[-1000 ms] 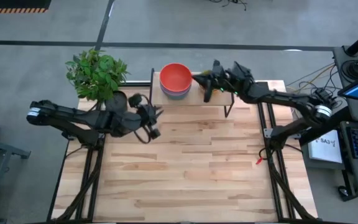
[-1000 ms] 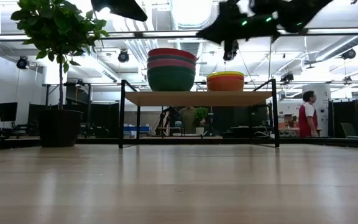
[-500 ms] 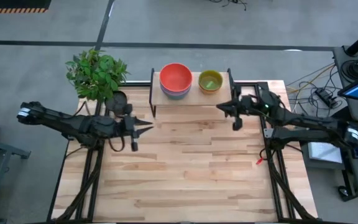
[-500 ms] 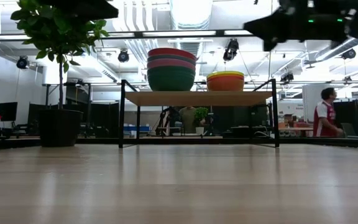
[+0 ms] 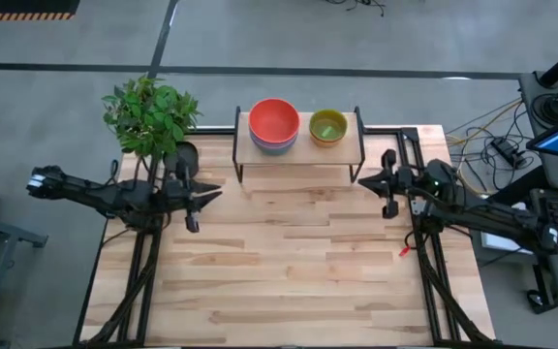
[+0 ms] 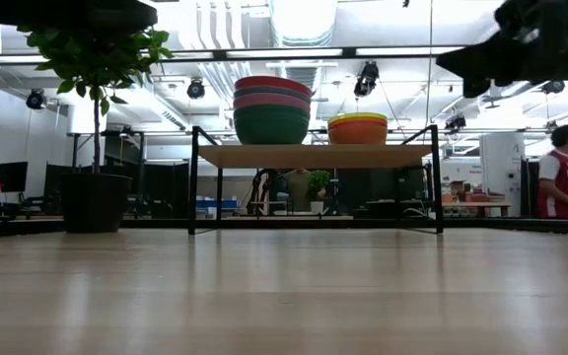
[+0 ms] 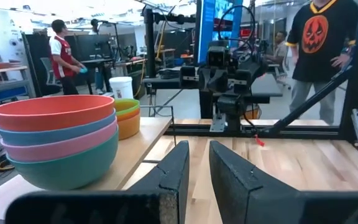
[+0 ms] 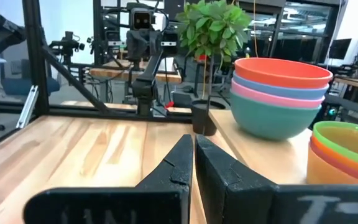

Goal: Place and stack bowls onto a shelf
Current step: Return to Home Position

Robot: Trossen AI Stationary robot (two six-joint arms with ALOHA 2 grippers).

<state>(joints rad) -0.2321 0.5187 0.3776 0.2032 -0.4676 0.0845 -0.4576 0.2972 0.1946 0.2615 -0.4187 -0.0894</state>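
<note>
Surface [image 5: 289,262]: light wood, bare.
Shelf: low wood-topped, black-legged shelf [image 5: 298,155], upper centre; round plastic bowls [image 5: 273,123] nested, saving room.
Left end effector [image 7: 199,149]: narrowly parted, empty.
Right end effector [image 8: 194,140]: almost closed, empty.

— What moved in the last second?
— Both arms; the right gripper [image 5: 366,181], which hung over the shelf [image 5: 298,155] by the small bowl stack [image 5: 327,127], has pulled back to the right edge of the table [image 5: 298,271]; that stack now shows uncovered from above.
— And the left?
— The left gripper [image 5: 211,192] has drawn back leftward, nearer the plant pot [image 5: 184,155]; in the low view, the person in red [image 6: 560,182] has walked further right.
</note>
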